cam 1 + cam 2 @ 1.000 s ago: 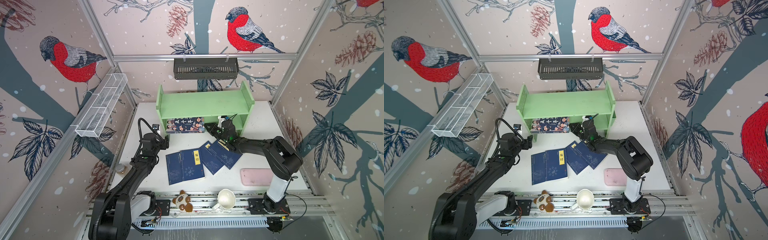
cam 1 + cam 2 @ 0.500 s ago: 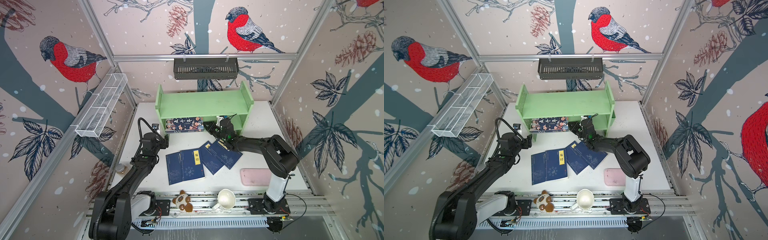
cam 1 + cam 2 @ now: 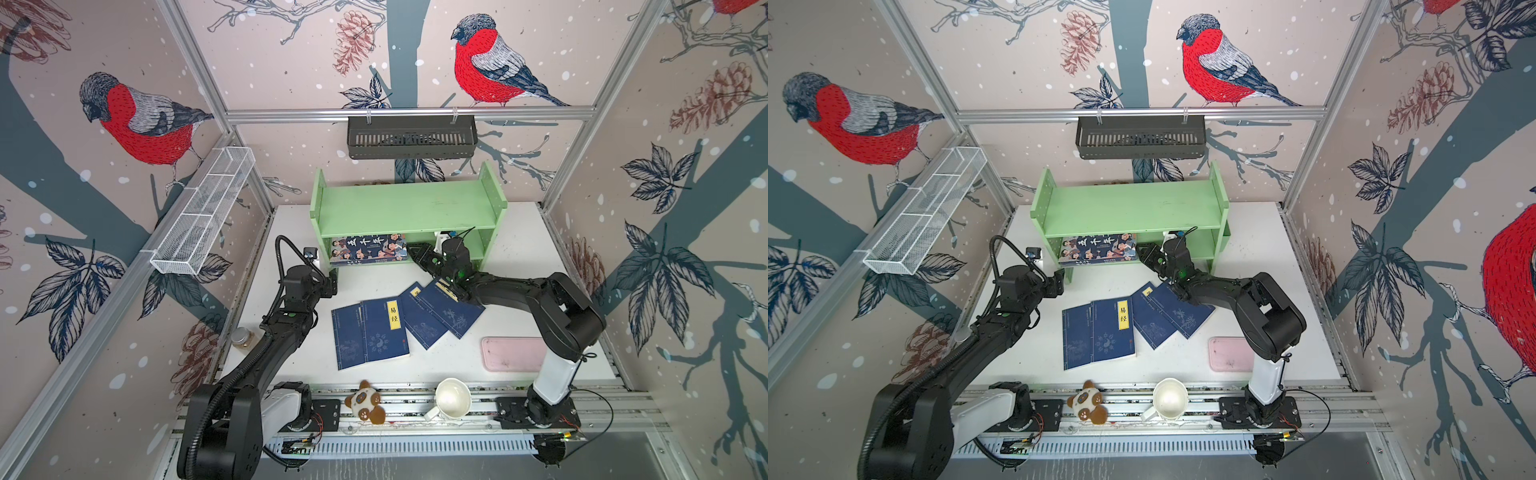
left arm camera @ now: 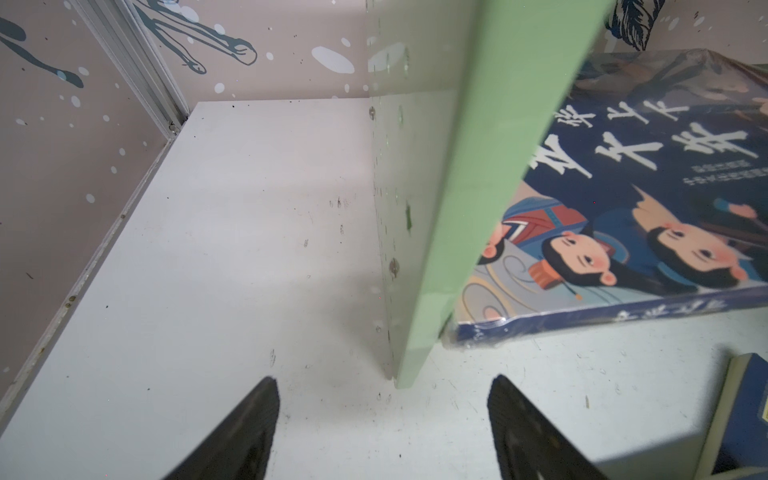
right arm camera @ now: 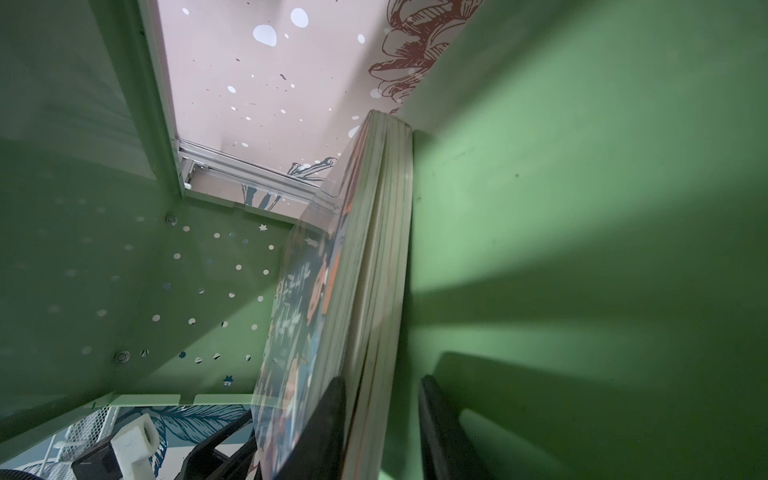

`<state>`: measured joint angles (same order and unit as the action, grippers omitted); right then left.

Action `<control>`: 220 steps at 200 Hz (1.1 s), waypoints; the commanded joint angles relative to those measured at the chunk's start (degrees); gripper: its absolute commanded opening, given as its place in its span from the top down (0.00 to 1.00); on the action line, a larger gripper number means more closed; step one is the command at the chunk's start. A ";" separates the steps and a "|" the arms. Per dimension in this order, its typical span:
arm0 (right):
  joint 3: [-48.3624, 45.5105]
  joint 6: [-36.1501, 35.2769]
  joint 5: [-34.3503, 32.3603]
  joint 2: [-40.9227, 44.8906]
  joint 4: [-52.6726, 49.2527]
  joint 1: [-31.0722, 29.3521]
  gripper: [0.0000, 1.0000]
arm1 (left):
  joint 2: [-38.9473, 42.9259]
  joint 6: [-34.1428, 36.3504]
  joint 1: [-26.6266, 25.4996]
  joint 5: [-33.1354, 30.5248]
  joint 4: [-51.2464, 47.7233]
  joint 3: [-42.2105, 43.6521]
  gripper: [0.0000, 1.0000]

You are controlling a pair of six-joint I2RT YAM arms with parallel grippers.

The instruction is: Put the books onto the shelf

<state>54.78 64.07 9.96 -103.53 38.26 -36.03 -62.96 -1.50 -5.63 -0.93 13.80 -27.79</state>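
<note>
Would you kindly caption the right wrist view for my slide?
Right tool straddling the cartoon book, unclamped, inside the green shelf.

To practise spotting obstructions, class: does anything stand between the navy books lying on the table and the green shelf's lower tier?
Yes. The right gripper sits at the lower-tier mouth of the shelf, its arm crossing above the rightmost navy book, and the cartoon book fills that tier's left part. The table between is otherwise bare.

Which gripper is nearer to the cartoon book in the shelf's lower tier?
Right. The right gripper is at the right end of the cartoon book, fingers either side of its edge. The left gripper is outside the shelf, before its left panel, away from the book.
</note>
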 commanded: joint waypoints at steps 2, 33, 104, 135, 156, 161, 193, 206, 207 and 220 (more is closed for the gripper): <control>-0.97 -1.92 -1.58 1.45 -2.61 -0.17 0.67 | 0.64 0.45 0.18 1.49 0.01 -0.25 0.21; -1.60 -3.00 -3.26 3.04 -4.78 0.09 0.63 | 0.64 0.37 0.17 1.50 -0.02 -0.13 0.21; -4.98 -6.65 -5.63 8.84 -7.99 -1.79 0.76 | 2.08 -0.78 0.16 3.69 -5.30 -2.02 0.21; -7.45 -8.56 -5.34 11.83 -9.26 -3.30 0.79 | 4.47 -2.01 0.18 6.67 -11.06 -3.76 0.21; -9.39 -8.97 -4.62 13.64 -8.12 -4.46 0.82 | 6.27 -2.96 0.18 7.81 -15.21 -5.16 0.21; -9.71 -9.01 -4.32 13.91 -7.55 -4.88 0.83 | 6.89 -3.18 0.18 8.10 -16.10 -5.53 0.21; -11.11 -8.67 -4.22 15.12 -5.52 -6.57 0.86 | 10.82 -3.52 0.17 10.54 -21.55 -9.04 0.21; -11.92 -8.67 -4.20 15.37 -4.60 -6.82 0.87 | 12.44 -3.34 0.18 10.89 -23.60 -11.14 0.21; -11.99 -8.69 -4.18 15.42 -4.51 -6.80 0.87 | 12.61 -3.34 0.18 10.88 -23.75 -11.28 0.21; -12.37 -8.50 -3.83 15.22 -4.04 -6.90 0.86 | 14.02 -3.08 0.26 11.75 -25.65 -13.52 0.20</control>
<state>43.16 56.55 5.82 -88.53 31.16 -42.70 -51.20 -4.51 -5.63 8.43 -7.16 -37.89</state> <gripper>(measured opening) 0.136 0.791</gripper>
